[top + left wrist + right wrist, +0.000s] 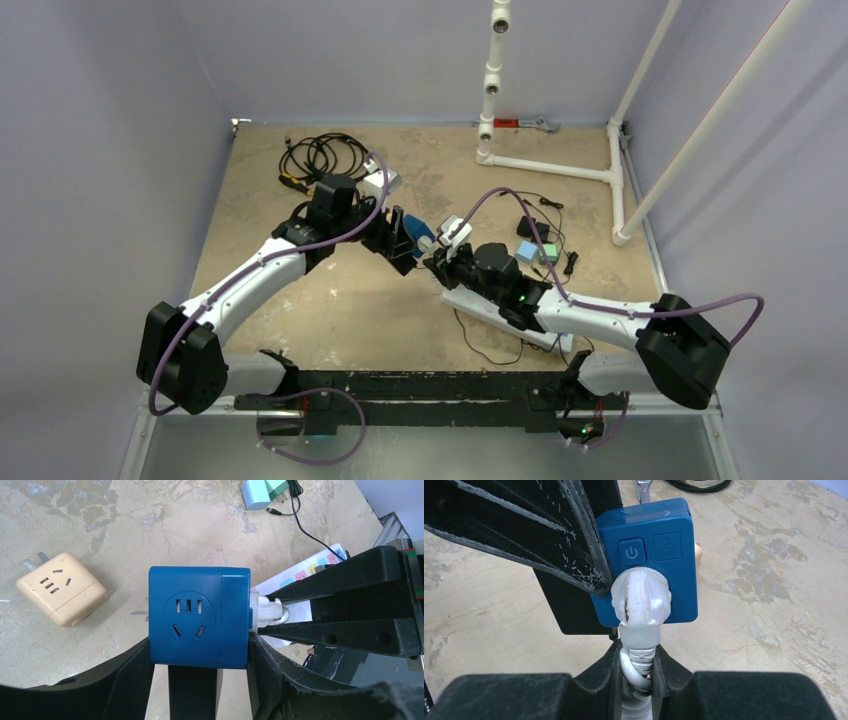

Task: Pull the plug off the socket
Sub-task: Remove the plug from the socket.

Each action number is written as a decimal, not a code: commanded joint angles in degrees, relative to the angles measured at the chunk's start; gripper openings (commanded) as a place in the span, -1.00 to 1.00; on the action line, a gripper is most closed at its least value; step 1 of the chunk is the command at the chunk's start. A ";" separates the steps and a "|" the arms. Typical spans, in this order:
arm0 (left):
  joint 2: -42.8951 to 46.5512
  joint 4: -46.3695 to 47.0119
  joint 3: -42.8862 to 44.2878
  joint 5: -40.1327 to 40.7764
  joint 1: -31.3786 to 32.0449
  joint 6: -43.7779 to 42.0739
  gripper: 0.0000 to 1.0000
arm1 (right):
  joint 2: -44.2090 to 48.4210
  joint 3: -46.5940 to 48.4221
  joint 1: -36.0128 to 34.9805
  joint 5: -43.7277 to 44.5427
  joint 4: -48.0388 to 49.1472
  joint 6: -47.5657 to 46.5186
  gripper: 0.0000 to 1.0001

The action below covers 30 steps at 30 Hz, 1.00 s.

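The socket (200, 617) is a blue cube with a power button, held above the table with my left gripper (199, 652) shut on its two sides. The white plug (641, 597) sits against the cube's button face (669, 580), and its prongs are hidden. My right gripper (639, 665) is shut on the plug's ribbed neck and looped white cable. In the left wrist view the plug (267, 611) shows between the right gripper's black fingers (345, 580). From above, both grippers meet at the socket (417, 237) near the table's middle.
A beige adapter cube (62, 589) lies on the table left of the socket. A white power strip (500, 312) lies under the right arm, with light blue and green adapters (527, 250) beyond it. A coil of black cable (322, 155) and a white pipe frame (555, 165) stand at the back.
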<state>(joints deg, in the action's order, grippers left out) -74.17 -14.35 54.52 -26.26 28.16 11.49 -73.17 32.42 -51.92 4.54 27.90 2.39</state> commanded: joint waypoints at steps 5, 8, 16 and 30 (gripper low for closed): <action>-0.06 -2.00 0.85 11.43 -1.27 -2.56 -1.00 | 1.98 2.92 0.42 -0.13 8.00 -0.45 -1.00; 0.08 -2.25 0.93 12.88 -1.27 -2.28 -1.00 | 1.84 3.08 0.33 -0.40 7.88 -0.50 -1.00; 0.17 -2.78 1.02 16.04 -1.90 -1.32 -1.00 | 2.19 2.71 -1.76 2.35 8.00 -2.09 -1.00; 0.32 -1.87 0.70 13.25 -4.61 0.35 -1.00 | -3.45 6.18 -10.66 16.01 6.78 -7.88 -1.00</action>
<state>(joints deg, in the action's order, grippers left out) -73.97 -19.90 54.52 -24.56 26.74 12.95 -78.81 34.92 -60.47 19.05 27.44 -4.12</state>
